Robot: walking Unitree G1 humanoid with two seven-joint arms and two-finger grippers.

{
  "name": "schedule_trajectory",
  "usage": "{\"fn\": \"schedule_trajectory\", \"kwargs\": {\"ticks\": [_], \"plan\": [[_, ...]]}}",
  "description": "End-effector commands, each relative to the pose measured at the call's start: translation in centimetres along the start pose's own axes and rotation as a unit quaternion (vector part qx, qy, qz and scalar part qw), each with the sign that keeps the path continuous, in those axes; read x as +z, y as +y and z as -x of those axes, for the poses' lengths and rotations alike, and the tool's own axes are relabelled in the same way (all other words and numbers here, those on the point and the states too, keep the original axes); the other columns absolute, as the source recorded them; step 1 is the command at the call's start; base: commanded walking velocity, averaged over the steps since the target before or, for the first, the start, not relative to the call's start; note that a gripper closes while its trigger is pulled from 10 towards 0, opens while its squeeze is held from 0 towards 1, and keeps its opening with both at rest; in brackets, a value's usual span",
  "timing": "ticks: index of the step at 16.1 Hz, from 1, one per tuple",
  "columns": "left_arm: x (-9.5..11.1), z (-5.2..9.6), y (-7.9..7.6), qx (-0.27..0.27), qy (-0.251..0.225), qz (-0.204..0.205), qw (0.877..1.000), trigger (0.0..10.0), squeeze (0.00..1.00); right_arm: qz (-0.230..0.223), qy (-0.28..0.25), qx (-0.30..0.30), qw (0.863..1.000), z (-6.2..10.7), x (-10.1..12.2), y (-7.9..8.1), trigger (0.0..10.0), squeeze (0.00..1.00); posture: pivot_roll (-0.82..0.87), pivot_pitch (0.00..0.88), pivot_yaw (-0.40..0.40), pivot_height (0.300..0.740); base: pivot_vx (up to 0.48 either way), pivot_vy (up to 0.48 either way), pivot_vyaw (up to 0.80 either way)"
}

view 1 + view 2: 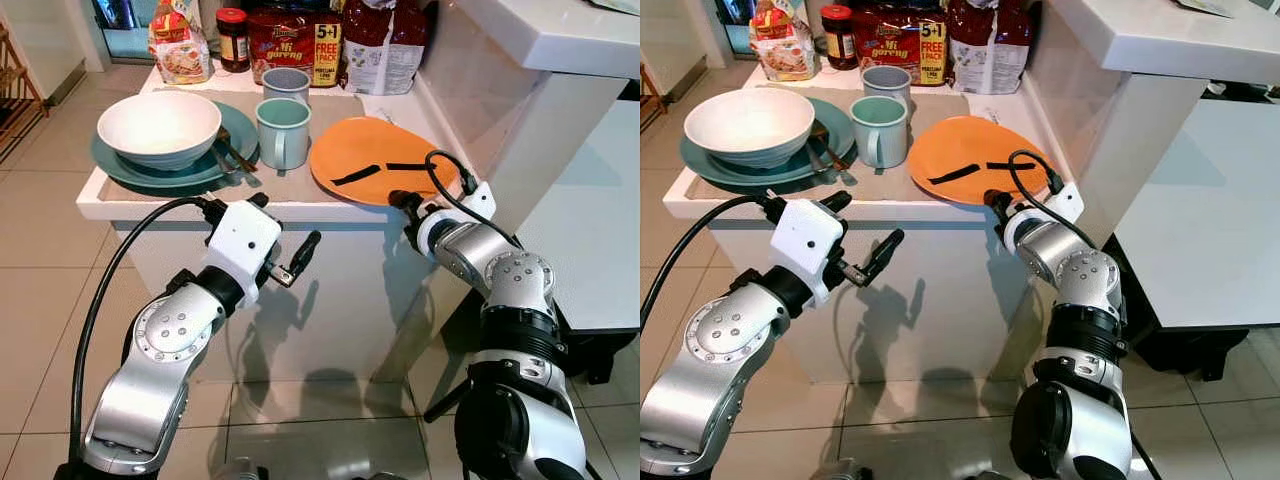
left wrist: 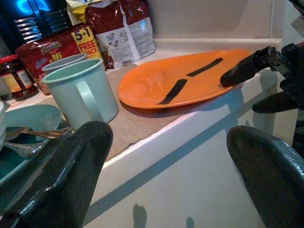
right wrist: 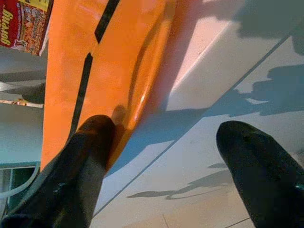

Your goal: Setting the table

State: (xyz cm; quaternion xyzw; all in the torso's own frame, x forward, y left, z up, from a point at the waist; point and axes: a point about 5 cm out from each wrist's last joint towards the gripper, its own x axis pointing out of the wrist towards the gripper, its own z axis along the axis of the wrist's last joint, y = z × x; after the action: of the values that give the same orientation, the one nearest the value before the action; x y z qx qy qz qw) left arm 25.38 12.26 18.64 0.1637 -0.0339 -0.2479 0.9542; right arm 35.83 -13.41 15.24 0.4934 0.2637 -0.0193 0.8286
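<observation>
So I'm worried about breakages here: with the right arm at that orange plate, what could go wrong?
1. The orange plate juts over the counter edge. The right end effector is open with one finger on the rim and one below the edge; a poor grip could tip the plate to the tile floor.
2. The mugs stand close beside the plate, so sliding it sideways might knock them.

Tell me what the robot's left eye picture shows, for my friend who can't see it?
The robot's right end effector is open at the near rim of an orange plate on a white counter. Its left end effector is held open in front of the counter edge. Behind sit a white bowl on a teal plate and two mugs.
</observation>
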Motion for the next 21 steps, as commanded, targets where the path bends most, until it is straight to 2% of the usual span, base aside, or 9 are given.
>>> {"fn": "schedule_trajectory", "kwargs": {"ticks": [1,8,9,12,18,19,21], "plan": [[0.6,0.1,-0.4,-0.012,-0.012,-0.007,1.000,10.0,0.00,-0.003,-0.011,-0.004,1.000,0.4,0.6,-0.1,0.0,0.00,0.12,0.020,-0.074,0.740,0.000,0.000,0.00],[0.7,0.0,-0.4,-0.013,-0.014,-0.011,1.000,10.0,0.00,-0.011,-0.019,-0.006,1.000,1.6,0.6,-0.8,0.0,0.00,0.12,0.021,-0.069,0.740,0.000,0.000,0.00],[0.7,0.1,-0.4,-0.012,-0.013,-0.011,1.000,10.0,0.00,-0.014,-0.019,-0.010,1.000,2.3,0.5,-1.5,0.0,0.00,0.12,0.021,-0.067,0.740,0.000,0.000,0.00],[0.7,0.0,-0.5,-0.015,-0.015,-0.011,1.000,10.0,0.00,-0.022,-0.025,-0.016,0.999,3.2,0.7,-2.3,0.0,0.00,0.12,0.021,-0.067,0.740,0.000,0.000,0.00],[0.8,-0.1,-0.3,-0.010,-0.016,-0.012,1.000,10.0,0.00,-0.026,-0.032,-0.001,0.999,3.3,1.0,-1.5,0.0,0.00,0.11,0.019,-0.066,0.740,0.000,0.000,0.00],[0.7,-0.1,-0.3,-0.009,-0.016,-0.013,1.000,10.0,0.00,-0.016,-0.028,0.001,0.999,3.2,0.9,-1.4,10.0,0.00,0.11,0.019,-0.066,0.740,0.000,0.000,0.00],[0.7,-0.1,-0.2,-0.008,-0.016,-0.014,1.000,10.0,0.00,-0.011,-0.032,0.011,0.999,2.8,0.9,-1.0,10.0,0.00,0.11,0.020,-0.065,0.740,0.000,0.000,0.00]]}}
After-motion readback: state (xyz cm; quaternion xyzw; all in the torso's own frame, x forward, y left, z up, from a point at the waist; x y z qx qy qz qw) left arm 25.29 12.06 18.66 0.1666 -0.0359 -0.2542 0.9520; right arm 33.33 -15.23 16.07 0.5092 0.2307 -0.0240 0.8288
